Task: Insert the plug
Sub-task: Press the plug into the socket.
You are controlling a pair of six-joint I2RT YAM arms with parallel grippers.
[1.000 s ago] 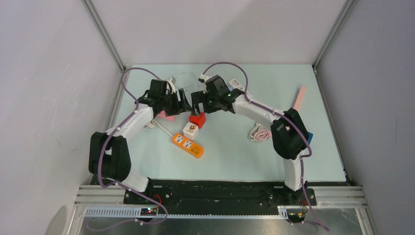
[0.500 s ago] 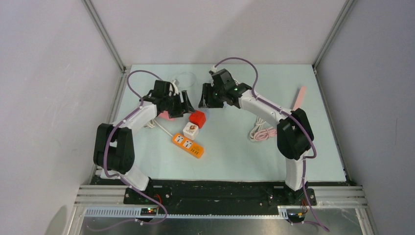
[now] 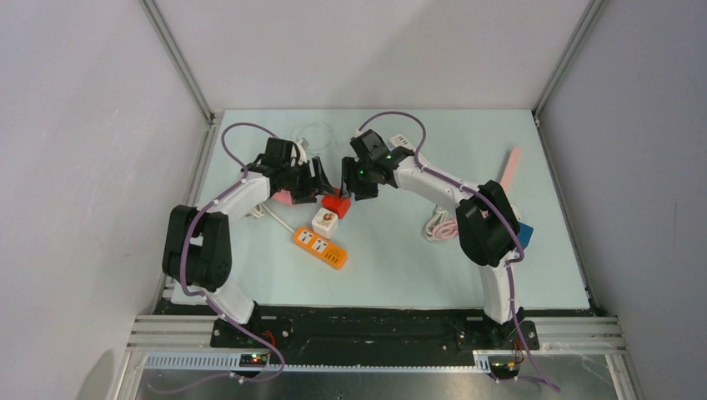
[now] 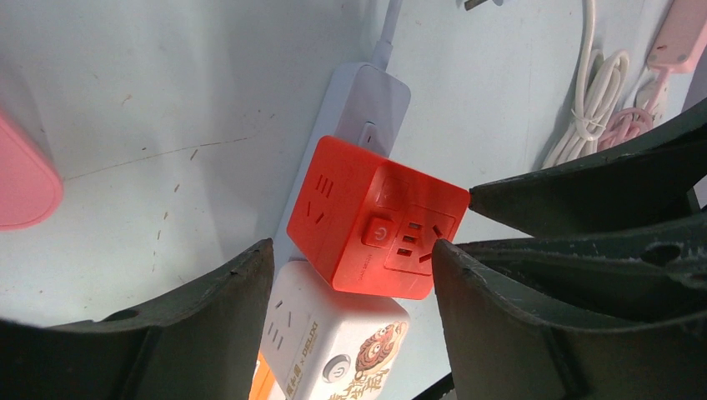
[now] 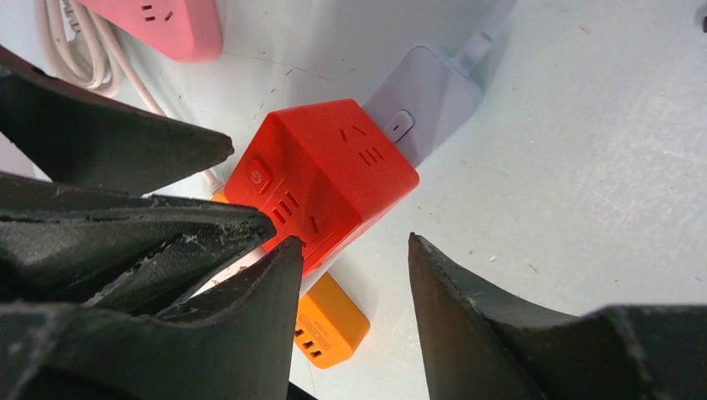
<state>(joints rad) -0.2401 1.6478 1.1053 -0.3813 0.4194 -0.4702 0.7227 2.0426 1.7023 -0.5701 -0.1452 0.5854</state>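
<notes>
A red cube socket (image 3: 336, 202) stands on the end of a white power strip (image 4: 367, 104); no plug shows, and any prongs under the cube are hidden. My left gripper (image 4: 352, 250) is open, its tips level with the cube's lower edges and the right tip at the cube's face. From the opposite side comes my right gripper (image 5: 352, 242), open with part of the red cube showing between its fingers; its left finger touches the red cube (image 5: 325, 175). In the top view both grippers, left (image 3: 321, 179) and right (image 3: 348, 185), meet just behind the cube.
A white cube socket (image 4: 333, 342) sits against the red one, with an orange power strip (image 3: 320, 247) beyond it. A pink power strip (image 3: 283, 197) lies under the left arm. A coiled pink cable (image 3: 444, 227) and a pink bar (image 3: 509, 167) lie on the right.
My right gripper lifted away toward the back, then came down again beside the red cube with its jaws narrower. The left gripper edged closer to the cube. The cube stayed put.
</notes>
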